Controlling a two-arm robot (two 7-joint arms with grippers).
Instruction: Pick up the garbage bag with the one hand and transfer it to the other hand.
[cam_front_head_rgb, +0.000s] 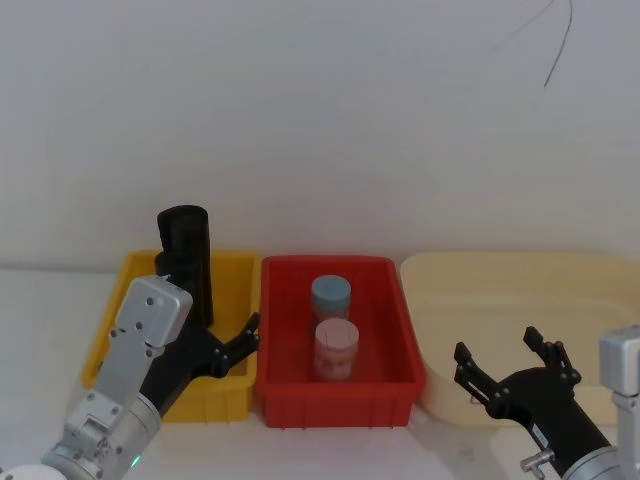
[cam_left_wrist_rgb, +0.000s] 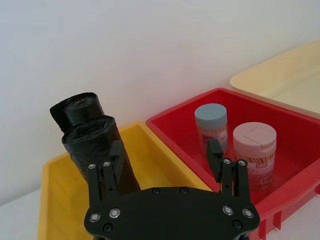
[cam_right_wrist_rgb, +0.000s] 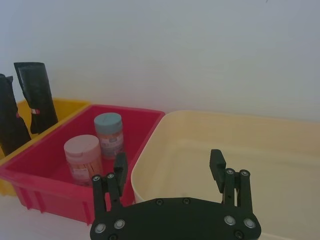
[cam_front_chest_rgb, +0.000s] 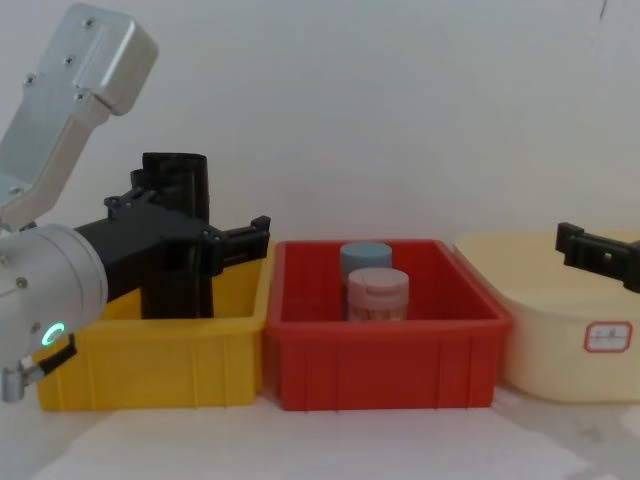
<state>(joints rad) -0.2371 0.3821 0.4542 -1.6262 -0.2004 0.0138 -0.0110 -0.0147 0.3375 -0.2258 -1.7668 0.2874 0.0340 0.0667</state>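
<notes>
white wall (cam_front_head_rgb: 320, 100) behind; left end effector (cam_front_head_rgb: 240, 345) gapes beside the garbage bag (cam_front_head_rgb: 185, 235), likely light, slick, squashy: grip mid-roll; right end effector (cam_front_head_rgb: 497, 345) spread wide too.

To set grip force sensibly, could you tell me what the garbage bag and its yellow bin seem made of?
The garbage bag looks like thin black plastic film, rolled up: crinkled folds at its top, faint sheen. The yellow bin looks like rigid moulded plastic, smooth and slightly glossy, with a straight thick rim.
</notes>
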